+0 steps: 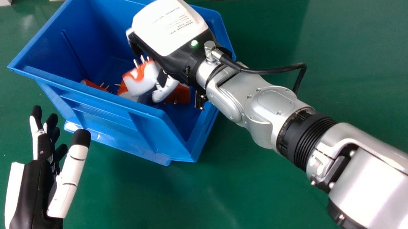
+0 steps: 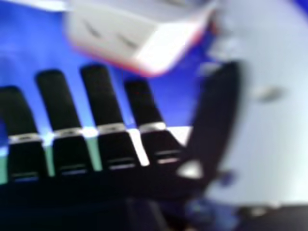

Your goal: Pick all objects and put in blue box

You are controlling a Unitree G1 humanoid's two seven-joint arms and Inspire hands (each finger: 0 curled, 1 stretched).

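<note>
Camera set: 2 views, head and right hand.
Head view: from the robot's head, facing forward and steeply down, set back above the blue box [image 1: 112, 119] and green tabletop [image 1: 356, 35]. Right hand view: at the right hand [image 1: 171, 26], close up, facing out past its own fingers [image 2: 100, 94]. Common to both: box interior, white-and-orange contents [image 1: 142, 81], right hand.

Smooth, lightly glossy plastic is seen in the open-topped blue box [image 1: 106, 118]. The white-and-orange pronged object [image 1: 143, 83] is smooth and plastic-looking, its prongs metallic. A satin metal sheen is shown by the silver right forearm [image 1: 370, 187]. Soft highlights are given back by the smooth green tabletop [image 1: 184, 212].
</note>
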